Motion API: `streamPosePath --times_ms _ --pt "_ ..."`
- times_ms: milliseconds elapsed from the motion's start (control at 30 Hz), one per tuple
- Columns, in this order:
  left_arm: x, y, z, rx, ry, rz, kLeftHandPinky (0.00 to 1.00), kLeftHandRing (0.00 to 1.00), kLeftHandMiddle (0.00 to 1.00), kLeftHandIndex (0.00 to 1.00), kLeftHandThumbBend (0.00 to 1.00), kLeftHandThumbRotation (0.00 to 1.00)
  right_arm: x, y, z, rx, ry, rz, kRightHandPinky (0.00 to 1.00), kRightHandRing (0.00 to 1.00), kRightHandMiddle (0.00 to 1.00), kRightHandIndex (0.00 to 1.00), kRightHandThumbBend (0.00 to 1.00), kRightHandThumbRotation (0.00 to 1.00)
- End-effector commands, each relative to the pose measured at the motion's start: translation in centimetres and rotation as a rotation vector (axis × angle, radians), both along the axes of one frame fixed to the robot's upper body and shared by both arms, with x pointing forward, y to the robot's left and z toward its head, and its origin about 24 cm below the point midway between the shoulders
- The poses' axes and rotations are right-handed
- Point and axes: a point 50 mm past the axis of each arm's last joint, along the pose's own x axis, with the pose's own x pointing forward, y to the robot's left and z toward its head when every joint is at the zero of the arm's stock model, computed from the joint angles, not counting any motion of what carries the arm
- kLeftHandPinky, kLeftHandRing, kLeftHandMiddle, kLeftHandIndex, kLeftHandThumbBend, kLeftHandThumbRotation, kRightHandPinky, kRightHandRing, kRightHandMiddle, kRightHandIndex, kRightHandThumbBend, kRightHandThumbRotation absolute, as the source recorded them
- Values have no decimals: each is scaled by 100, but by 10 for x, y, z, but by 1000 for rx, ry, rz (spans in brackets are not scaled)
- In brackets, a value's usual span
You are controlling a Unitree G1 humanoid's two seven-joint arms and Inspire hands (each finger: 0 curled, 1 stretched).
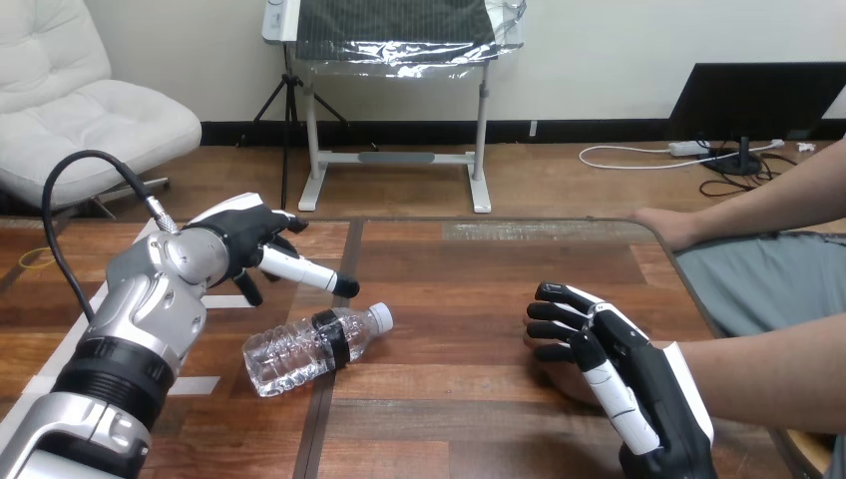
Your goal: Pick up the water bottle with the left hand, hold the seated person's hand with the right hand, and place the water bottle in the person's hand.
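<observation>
A clear water bottle [299, 352] with a white cap and a dark band lies on its side on the wooden table [469, 289], cap pointing right. My left hand [244, 235] hovers just behind and left of it, open, with one finger stretched out toward the cap and nothing held. My right hand [638, 384] is held well above the table, over the person's hand [559, 377] at the lower right. Its fingers are stretched leftward over that hand, only slightly bent, and I see none curled round it.
The person's other hand [663, 226] rests at the table's far right edge, and their forearm [773, 379] comes in from the right. Strips of pale tape [195, 385] mark the table at the left.
</observation>
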Motion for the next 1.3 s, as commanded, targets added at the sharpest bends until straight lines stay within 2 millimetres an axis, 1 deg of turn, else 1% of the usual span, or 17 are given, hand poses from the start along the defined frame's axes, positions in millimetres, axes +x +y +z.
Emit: streamPosePath --times_ms 0,133,333,533,633,733,867,900,1033,1100,1167,1233,1267 --pt "13 -9 39 44 -114 -61 40 75 84 94 100 42 11 5 15 3 -87 11 67 74 76 78 81 80" --pt "13 -10 39 73 -109 -69 40 73 83 94 100 42 11 5 15 5 -88 10 66 74 76 78 81 80" --pt "13 -12 37 92 -94 -85 44 76 85 93 100 42 11 5 15 6 -87 9 66 73 75 77 82 80" --pt "13 -13 34 107 -80 -93 38 68 79 89 100 42 11 5 15 10 -83 8 66 73 75 77 82 80" --pt "12 -14 32 110 -79 -89 35 66 78 87 100 42 11 5 15 8 -82 7 66 74 76 78 82 80" --pt "12 -15 30 114 -87 -83 31 62 75 84 100 41 10 5 15 6 -81 7 66 74 76 78 82 80" --pt "11 -16 26 128 -97 -73 28 57 71 79 100 38 10 5 15 6 -81 5 66 74 76 78 83 80" --pt "11 -17 25 140 -100 -75 26 54 69 76 100 37 10 5 15 8 -82 5 66 74 76 78 83 80" --pt "11 -19 23 158 -105 -80 24 51 67 73 100 36 10 4 15 11 -84 7 67 74 76 78 83 80" --pt "10 -21 20 167 -105 -91 26 59 72 75 100 35 9 4 15 12 -83 6 67 74 76 78 83 80" --pt "9 -22 19 175 -105 -101 27 66 75 75 100 35 9 4 15 13 -83 5 67 74 76 78 83 80" --pt "9 -23 17 183 -104 -110 28 68 75 75 100 35 9 4 15 16 -84 5 67 74 76 78 83 80" --pt "9 -24 17 185 -104 -111 28 72 76 76 100 35 9 4 15 17 -85 5 68 74 76 78 82 79"
